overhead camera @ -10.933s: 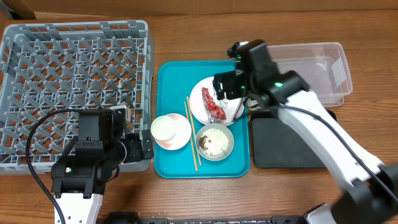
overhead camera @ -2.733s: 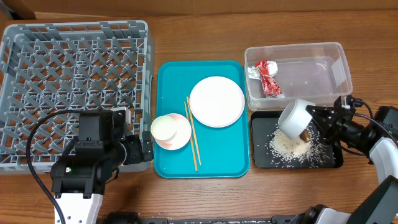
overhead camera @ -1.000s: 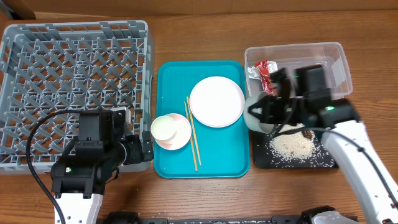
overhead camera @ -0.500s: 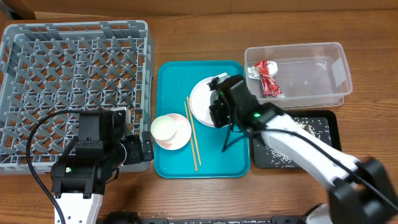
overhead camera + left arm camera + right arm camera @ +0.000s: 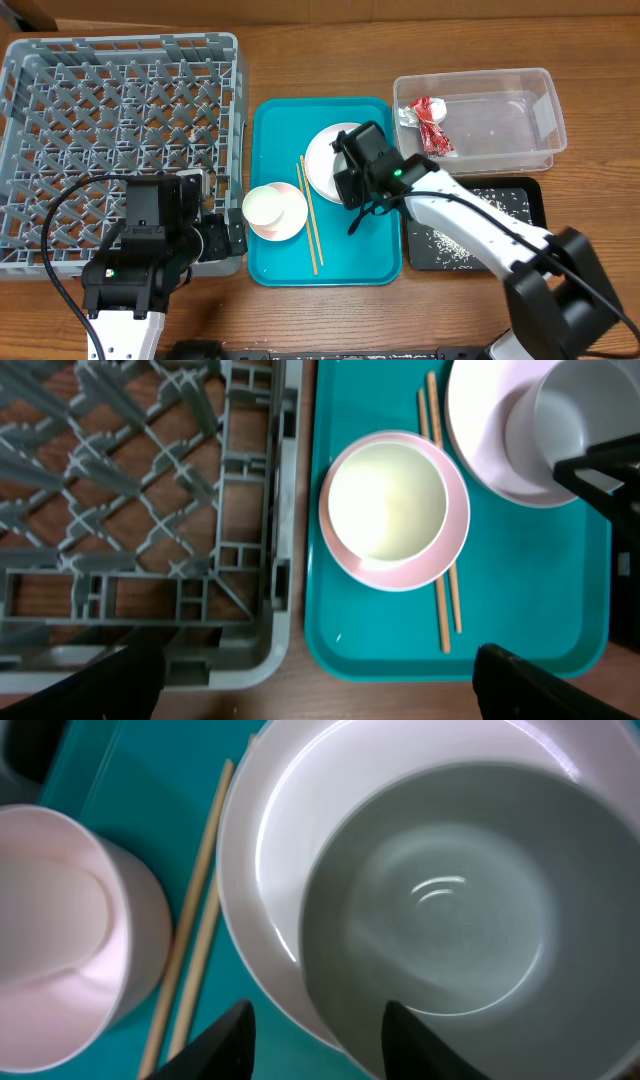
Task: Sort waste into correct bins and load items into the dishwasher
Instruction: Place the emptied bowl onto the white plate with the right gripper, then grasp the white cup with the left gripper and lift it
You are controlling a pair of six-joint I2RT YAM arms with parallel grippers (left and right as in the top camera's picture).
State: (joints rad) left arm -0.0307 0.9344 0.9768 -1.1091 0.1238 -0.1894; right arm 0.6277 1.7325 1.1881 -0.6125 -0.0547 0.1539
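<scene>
Pale grey-green bowl (image 5: 440, 920) upright on the white plate (image 5: 265, 850), right gripper (image 5: 318, 1020) with its jaws apart astride the rim.

Nearest us, the left gripper (image 5: 315, 660) hangs spread wide and empty over the dish rack (image 5: 290, 510) edge and the teal tray (image 5: 530, 610). On that tray we see the small white cup (image 5: 385, 500) standing in the pink dish (image 5: 458, 532), the chopsticks (image 5: 440, 600) just beside it, then the plate carrying the bowl, smooth and glossy inside. The black tray (image 5: 535, 205) to the right holds scattered rice (image 5: 445, 248); behind it the clear tub (image 5: 500, 120) holds the crumpled wrapper (image 5: 430, 125).
</scene>
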